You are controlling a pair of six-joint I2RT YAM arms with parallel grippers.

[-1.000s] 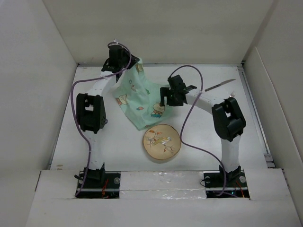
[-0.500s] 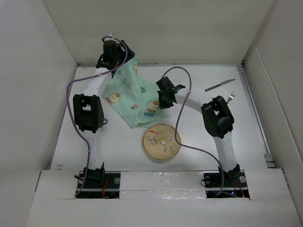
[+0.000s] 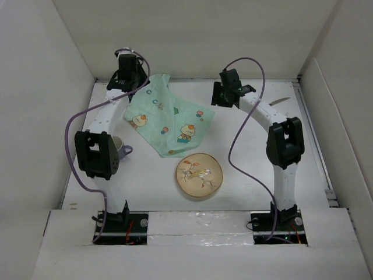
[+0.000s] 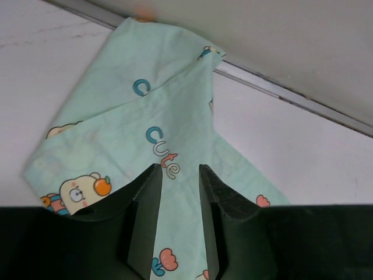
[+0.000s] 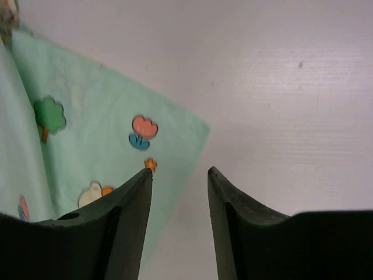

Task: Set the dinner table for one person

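Note:
The dinner table [image 3: 256, 169] is a white tabletop with white walls. A mint-green cartoon-print cloth mat [image 3: 169, 119] lies spread on it at the far middle, its far corner folded over by the back wall. My left gripper [image 3: 135, 86] hovers over that far left corner, jaws open, with the mat [image 4: 163, 105] showing creased between the fingers [image 4: 178, 169]. My right gripper [image 3: 221, 98] is open and empty above the mat's right corner [image 5: 87, 128], with its fingertips straddling the mat's edge [image 5: 179, 170]. A round plate with a bird picture [image 3: 199, 174] sits in front of the mat.
A mug [image 3: 120, 149] stands at the left, partly hidden behind my left arm. The tip of a knife [image 3: 284, 101] shows at the far right behind my right arm. The back wall is close behind both grippers.
Both grippers moved apart, the right one toward the back wall. The mat went from bunched and lifted to spread out. My right gripper has drawn off to the right.

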